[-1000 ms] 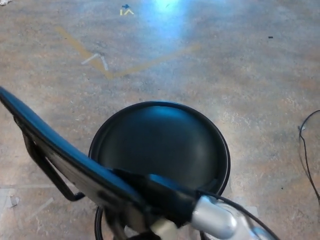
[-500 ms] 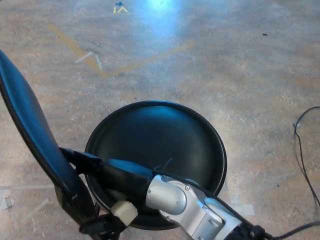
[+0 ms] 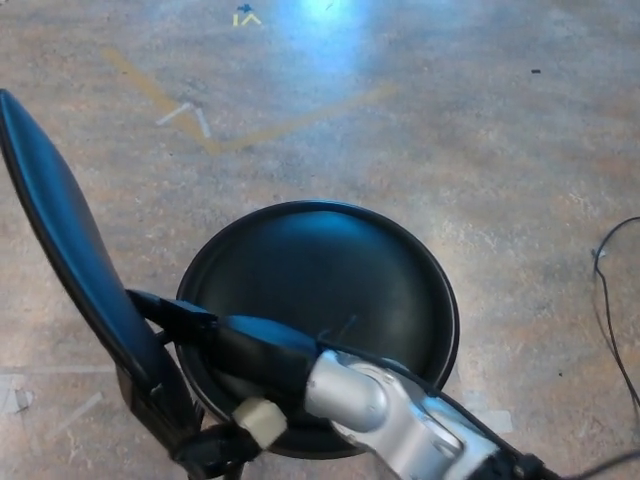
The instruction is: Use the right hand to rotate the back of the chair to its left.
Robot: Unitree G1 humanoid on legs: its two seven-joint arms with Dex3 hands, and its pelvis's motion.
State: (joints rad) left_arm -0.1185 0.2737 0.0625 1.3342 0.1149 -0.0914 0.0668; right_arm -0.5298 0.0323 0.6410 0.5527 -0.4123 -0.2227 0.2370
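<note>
Though the turn looks mostly made, with the chair's back (image 3: 70, 255) now standing at the left of the round seat (image 3: 320, 300), I can't judge whether more swing is wanted. The right hand (image 3: 205, 330) reaches across the near edge of the seat to the back's lower end, fingers apparently touching it; whether it grips, I cannot tell. Beyond lies the floor (image 3: 450, 120), with tape marks (image 3: 190, 115).

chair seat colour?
Black, glossy, with a bluish sheen; the round chair seat shows best in the head view.
</note>
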